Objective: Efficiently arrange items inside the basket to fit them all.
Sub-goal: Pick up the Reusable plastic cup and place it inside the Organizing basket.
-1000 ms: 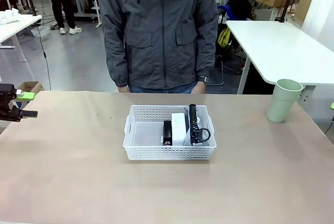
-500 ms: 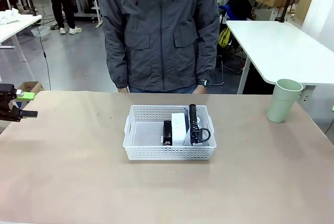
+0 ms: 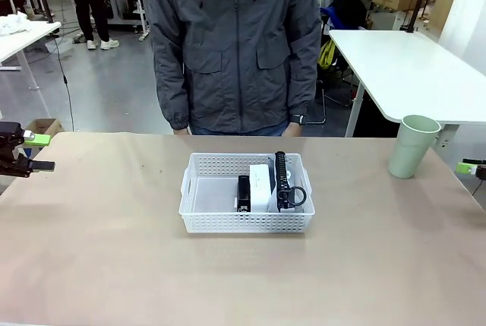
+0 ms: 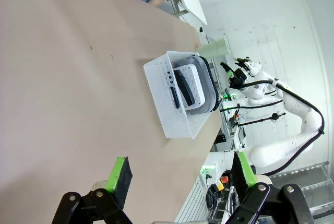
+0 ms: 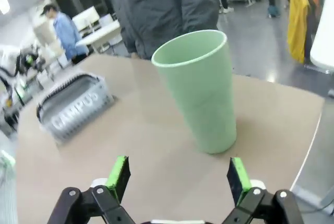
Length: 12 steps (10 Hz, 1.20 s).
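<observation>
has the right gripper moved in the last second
Yes. In the front view the right gripper has edged in from the right border, leftward toward the pale green cup, which has stayed put.

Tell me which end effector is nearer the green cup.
The right. The right end effector sits open beside the cup at the right edge of the table; the left end effector is at the far left edge, with the basket between.

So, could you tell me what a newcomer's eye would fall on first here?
The white basket sits in the middle of the table, with a white device and stapler packed into its right half. The green cup stands upright near the far right corner, with the open right gripper facing it.
</observation>
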Available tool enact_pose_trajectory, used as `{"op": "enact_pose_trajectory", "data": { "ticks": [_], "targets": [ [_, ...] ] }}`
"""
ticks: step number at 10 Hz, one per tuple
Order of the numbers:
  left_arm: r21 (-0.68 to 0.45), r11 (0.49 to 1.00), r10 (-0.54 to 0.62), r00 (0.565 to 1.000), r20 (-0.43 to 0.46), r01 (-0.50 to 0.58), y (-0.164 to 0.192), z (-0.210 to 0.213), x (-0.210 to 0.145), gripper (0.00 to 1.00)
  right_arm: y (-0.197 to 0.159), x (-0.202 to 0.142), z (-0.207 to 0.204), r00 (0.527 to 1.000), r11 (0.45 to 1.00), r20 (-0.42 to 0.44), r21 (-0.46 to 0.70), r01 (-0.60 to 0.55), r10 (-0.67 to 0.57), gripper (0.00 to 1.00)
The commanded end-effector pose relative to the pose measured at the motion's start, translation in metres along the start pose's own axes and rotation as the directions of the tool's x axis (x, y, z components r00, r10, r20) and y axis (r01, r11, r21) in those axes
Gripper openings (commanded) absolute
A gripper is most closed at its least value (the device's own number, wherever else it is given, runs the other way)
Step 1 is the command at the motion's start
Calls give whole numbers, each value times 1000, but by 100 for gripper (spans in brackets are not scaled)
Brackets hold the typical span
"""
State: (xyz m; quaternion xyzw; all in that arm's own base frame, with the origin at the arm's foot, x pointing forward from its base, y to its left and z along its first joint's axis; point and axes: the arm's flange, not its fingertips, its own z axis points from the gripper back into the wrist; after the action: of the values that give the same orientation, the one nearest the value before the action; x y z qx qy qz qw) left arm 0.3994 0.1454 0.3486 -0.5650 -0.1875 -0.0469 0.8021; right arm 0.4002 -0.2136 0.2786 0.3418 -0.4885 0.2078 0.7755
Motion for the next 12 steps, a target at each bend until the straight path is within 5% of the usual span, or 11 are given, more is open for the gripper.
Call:
{"op": "enact_pose_trajectory", "data": {
  "ticks": [1,8,12],
  "targets": [
    [2,1000,8,1000,-7,-8,-3,1,-1,100,-12,-11,-10,988,988,-43,-41,-150,148,100],
    [2,1000,8,1000,-7,-8,-3,1,-1,100,-29,-31,-62,967,973,-122,-28,-229,224,100],
    [2,1000,8,1000,-7,-8,-3,1,-1,100,-34,-40,-85,973,974,-43,-8,-227,226,100]
  ]
}}
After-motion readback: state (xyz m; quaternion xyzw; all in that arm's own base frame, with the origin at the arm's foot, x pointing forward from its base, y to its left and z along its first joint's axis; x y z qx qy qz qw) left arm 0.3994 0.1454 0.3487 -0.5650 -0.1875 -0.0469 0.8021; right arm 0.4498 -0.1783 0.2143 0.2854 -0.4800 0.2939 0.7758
